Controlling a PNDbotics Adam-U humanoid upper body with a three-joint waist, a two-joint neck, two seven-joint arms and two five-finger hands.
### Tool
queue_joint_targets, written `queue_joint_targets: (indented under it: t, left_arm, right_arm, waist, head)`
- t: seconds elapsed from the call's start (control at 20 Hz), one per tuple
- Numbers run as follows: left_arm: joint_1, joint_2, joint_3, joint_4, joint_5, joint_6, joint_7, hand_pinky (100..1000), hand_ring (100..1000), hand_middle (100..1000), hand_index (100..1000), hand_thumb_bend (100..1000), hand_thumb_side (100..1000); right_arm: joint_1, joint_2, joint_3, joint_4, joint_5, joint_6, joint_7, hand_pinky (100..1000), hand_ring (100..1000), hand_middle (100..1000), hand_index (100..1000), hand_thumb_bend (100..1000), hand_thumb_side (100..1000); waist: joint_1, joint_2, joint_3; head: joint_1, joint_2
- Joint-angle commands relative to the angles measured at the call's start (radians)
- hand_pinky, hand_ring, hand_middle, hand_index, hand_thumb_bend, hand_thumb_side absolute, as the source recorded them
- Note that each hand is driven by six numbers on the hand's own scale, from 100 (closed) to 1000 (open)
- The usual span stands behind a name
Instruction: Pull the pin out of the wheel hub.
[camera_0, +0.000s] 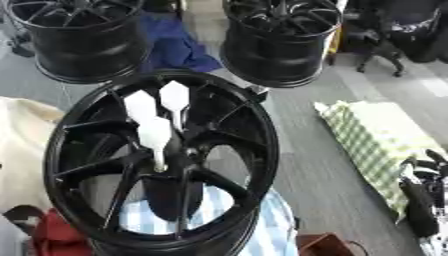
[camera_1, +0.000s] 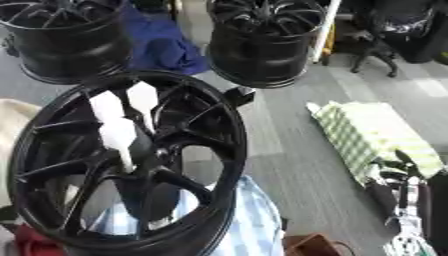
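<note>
A large black wheel hub (camera_0: 254, 130) with spokes lies face up in front of me, filling the left and middle of both views. Three white pins stand in its centre: one (camera_0: 174, 99) at the back, one (camera_0: 140, 106) to its left, one (camera_0: 156, 137) nearest me. My right hand (camera_1: 395, 187) shows at the lower right edge, well apart from the hub, its black fingers pointing up and relaxed, holding nothing. My left hand is out of both views.
Two more black wheel hubs (camera_0: 83, 40) (camera_0: 278, 40) stand behind. Blue cloth (camera_0: 179, 47) lies between them, a checked green cloth (camera_0: 372, 132) at the right, cream fabric (camera_0: 19, 145) at the left, blue-white checked cloth (camera_0: 271, 225) under the near hub.
</note>
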Motion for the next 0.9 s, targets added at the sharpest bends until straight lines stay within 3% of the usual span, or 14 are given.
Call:
queue_joint_targets:
  t: [0.05,0.25,0.65,0.9]
  left_arm:
    - [-0.003,0.018,-0.002,-0.013,-0.005,0.000,-0.004,715,617,684,921,100,760]
    - [0.001,0.015,-0.006,-0.008,-0.016,-0.002,-0.004,715,617,681,917,100,765]
    - [0.000,0.011,-0.016,-0.003,-0.022,-0.006,-0.004,714,618,675,912,100,766]
    - [0.002,0.009,-0.019,0.003,-0.028,-0.009,-0.004,714,616,674,909,100,769]
  right_arm:
    - [0.006,0.034,0.001,0.017,-0.036,-0.027,-0.038,571,604,604,864,100,534]
    - [0.005,0.093,0.017,0.056,-0.086,-0.076,-0.094,564,590,585,851,100,537]
    - [-0.018,0.120,0.084,0.132,-0.115,-0.128,-0.216,557,577,569,850,100,542]
    - [-0.022,0.127,0.101,0.155,-0.115,-0.140,-0.233,556,575,567,849,100,544]
  waist:
    - [0.005,-0.001,-0.004]
    - [0.003,0.003,-0.010]
    - [0.004,0.008,-0.011]
    - [0.005,0.009,-0.012]
  head:
    - [0.004,-0.007]
    - [0.006,-0.010]
    - [0.006,-0.008]
    - [0.006,-0.010]
